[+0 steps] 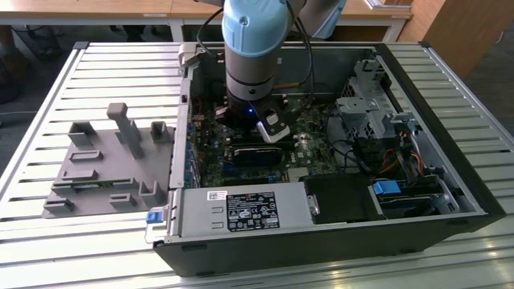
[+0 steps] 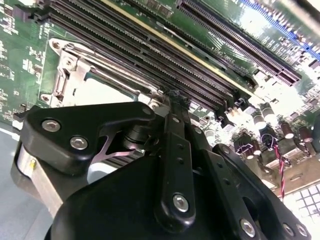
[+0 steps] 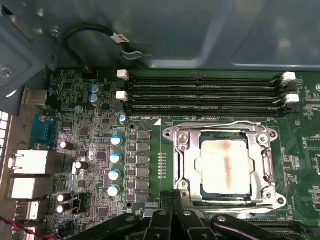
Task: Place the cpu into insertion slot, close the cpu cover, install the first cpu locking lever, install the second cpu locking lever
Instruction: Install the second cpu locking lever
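The black claw [image 3: 172, 220] hangs beside the silver frame cover [image 3: 267, 192], lowered over the dull grey square chip [image 3: 223, 165]; it is shut, but whether it grips anything cannot be told. A misaligned push risks bending socket pins.

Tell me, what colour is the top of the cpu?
Dull silver-grey with a brownish smear down the middle; the cpu shows best in the first wrist view.

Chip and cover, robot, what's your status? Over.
Gripper at the socket's edge, fingers closed together, can't tell if they grip anything. Cpu seated in insertion slot, cpu cover down over it. Nothing in the way.
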Tool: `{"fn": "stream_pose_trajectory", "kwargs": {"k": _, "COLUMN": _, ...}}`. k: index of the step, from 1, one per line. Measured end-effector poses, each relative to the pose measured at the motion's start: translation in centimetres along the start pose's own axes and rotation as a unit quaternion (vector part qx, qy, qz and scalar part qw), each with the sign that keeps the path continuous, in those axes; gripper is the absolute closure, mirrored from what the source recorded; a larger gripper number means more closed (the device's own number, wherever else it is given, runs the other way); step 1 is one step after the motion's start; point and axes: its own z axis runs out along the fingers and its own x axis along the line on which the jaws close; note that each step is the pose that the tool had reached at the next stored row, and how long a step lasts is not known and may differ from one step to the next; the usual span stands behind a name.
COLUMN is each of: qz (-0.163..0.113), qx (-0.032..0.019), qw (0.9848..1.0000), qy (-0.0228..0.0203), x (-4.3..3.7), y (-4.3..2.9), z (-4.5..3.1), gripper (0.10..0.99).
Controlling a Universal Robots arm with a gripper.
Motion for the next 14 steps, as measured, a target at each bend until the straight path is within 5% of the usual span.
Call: {"fn": "stream_pose_trajectory", "kwargs": {"k": 14, "qz": 0.0, "qx": -0.0002, "qw": 1.0, "qy": -0.0001, "x": 0.05, "y": 0.28, "z": -1.09, "gripper": 0.976}}
